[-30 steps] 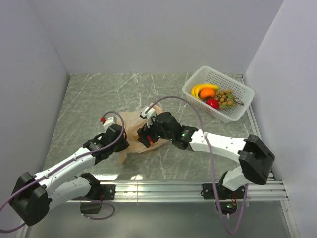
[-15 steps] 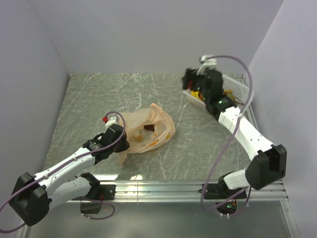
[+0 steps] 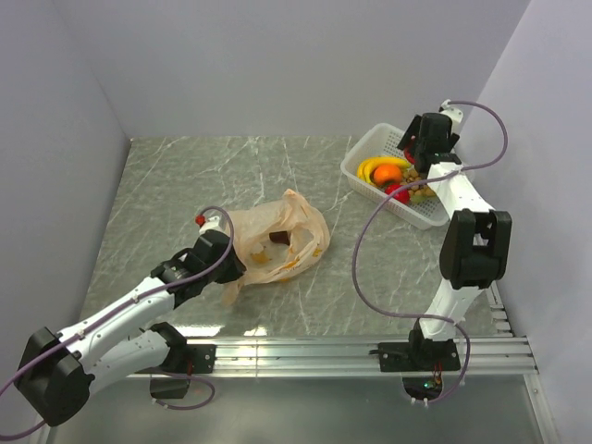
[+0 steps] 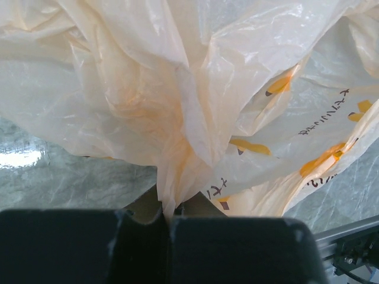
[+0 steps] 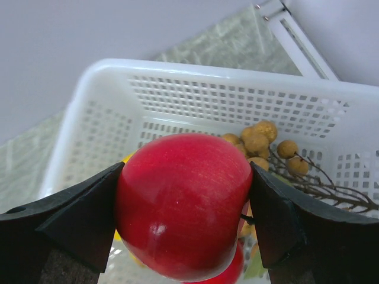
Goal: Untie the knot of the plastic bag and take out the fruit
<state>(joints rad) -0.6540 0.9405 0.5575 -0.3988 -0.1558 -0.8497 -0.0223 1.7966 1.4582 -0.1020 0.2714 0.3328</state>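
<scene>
One red apple (image 5: 183, 195) sits clamped in the right gripper (image 5: 185, 228) over the white basket (image 5: 177, 66), so lower it gently before releasing, while the left gripper (image 4: 166, 220) pinches a fold of the plastic bag (image 3: 310, 231) mid-table, which may hold a dark piece (image 3: 278, 238).

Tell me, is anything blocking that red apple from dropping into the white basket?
Nothing visible does. The right gripper holds the apple above the open basket, with no lid or arm between. Grapes lie at the right side, and another red fruit sits below, so it may land on that.
</scene>
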